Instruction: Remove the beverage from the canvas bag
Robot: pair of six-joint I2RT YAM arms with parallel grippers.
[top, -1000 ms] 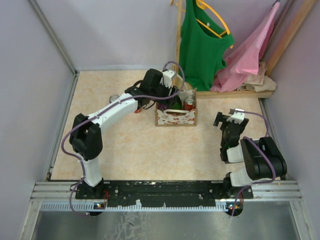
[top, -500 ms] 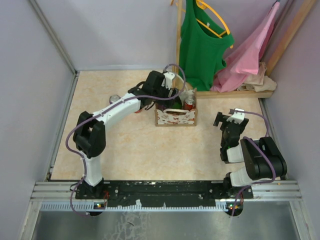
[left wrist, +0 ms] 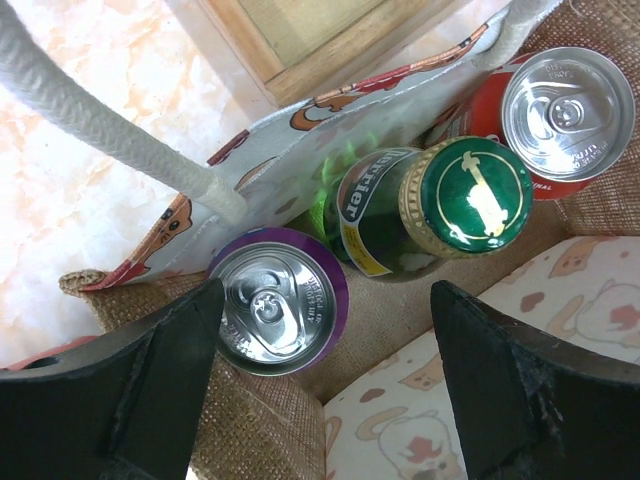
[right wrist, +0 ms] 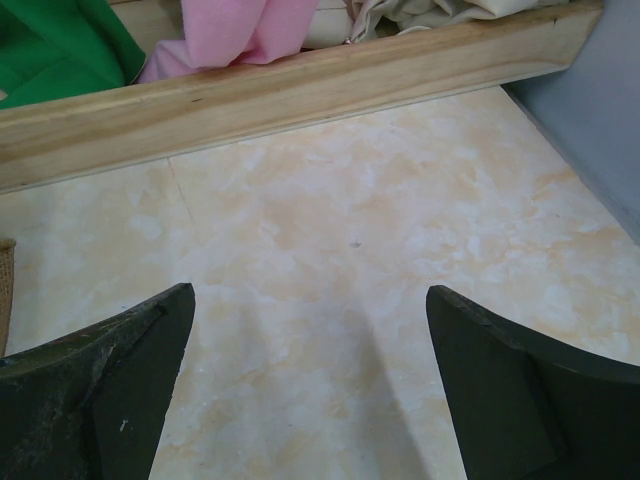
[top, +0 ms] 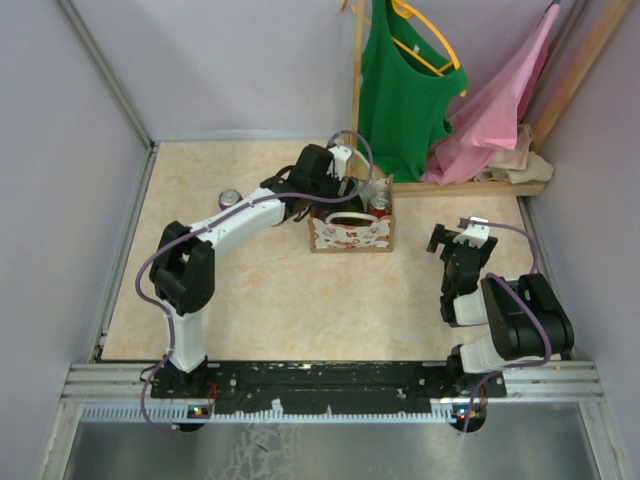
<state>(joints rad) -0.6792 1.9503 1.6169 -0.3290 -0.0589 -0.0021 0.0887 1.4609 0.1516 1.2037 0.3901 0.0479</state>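
The canvas bag (top: 350,234) stands upright at the back middle of the table. My left gripper (top: 349,202) hovers over its open mouth. In the left wrist view my left gripper (left wrist: 328,290) is open, its black fingers (left wrist: 160,380) spread above the bag's burlap lining (left wrist: 470,280), holding nothing. Below it stand three beverages: a purple can (left wrist: 280,305) near the left finger, a green bottle with a green cap (left wrist: 465,195), and a red can (left wrist: 567,112). A white handle (left wrist: 100,115) crosses the upper left. My right gripper (top: 455,236) rests open above bare tabletop (right wrist: 310,295).
Another can (top: 229,198) stands on the table left of the bag. Behind the bag are a wooden rack base (top: 470,186), a green top on a hanger (top: 400,90) and a pink cloth (top: 500,110). Walls close in on both sides.
My left arm has reached a little further right over the bag's mouth and its jaws have opened wider. The right arm has not moved.
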